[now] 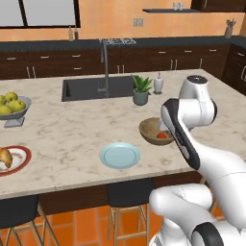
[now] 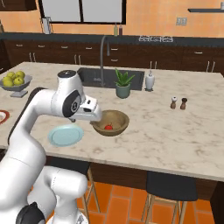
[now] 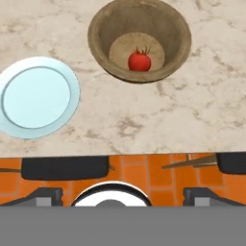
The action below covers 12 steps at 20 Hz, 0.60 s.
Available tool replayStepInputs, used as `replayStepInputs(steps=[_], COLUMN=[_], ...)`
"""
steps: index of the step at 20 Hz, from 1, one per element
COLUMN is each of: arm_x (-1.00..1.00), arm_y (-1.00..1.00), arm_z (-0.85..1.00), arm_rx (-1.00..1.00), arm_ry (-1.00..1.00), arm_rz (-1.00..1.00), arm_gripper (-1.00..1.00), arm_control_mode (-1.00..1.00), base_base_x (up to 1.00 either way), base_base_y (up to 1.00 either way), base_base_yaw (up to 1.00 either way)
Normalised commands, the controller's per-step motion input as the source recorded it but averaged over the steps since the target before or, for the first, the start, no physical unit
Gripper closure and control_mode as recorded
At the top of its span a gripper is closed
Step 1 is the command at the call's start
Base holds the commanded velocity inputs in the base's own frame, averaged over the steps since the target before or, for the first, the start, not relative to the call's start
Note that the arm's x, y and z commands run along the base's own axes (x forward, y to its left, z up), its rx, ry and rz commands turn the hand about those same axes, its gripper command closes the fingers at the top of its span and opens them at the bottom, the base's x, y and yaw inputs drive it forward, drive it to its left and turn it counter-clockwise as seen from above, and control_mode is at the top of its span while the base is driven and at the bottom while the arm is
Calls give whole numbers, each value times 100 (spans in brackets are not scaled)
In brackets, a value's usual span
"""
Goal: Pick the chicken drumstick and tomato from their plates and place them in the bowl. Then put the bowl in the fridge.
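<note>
- The gripper point(image 3: 122, 196) hangs above the near edge of the island counter point(image 1: 62, 129), its dark fingertips point(image 3: 45, 196) spread wide apart with nothing between them.
- In the hand view the tomato point(image 3: 139, 61) sits in the middle of the bowl point(image 3: 102, 48), on the lighter tan floor, its dark stem spot turned up and slightly toward the far wall. It is round, glossy red, much smaller than the bowl, with no long axis to speak of.
- The bowl is brown wood, upright, on the marble just beside the pale blue plate point(image 3: 36, 98); the two are apart, not touching.
- The blue plate lies flat and bare.
- Far to the arm's left, at the counter's edge, the red-rimmed plate point(image 1: 19, 163) carries the chicken drumstick point(image 1: 5, 157), golden-brown and lumpy; its pointing cannot be told, as the frame cuts it off.
- A grey footed bowl of apples point(image 1: 13, 106) stands beyond that plate.
</note>
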Motion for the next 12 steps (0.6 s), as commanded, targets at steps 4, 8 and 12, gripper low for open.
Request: replayStepInputs(steps=[4, 8, 12], arm_x=[0, 0, 0], arm_y=[0, 0, 0], arm_z=[0, 0, 0], arm_rx=[0, 0, 0], arm_ry=[0, 0, 0], arm_rz=[0, 0, 0], arm_gripper=[-100, -100, -100], arm_control_mode=[100, 100, 100], base_base_x=[0, 0, 1], base_base_y=[94, 100, 100], base_base_yaw=[1, 4, 1])
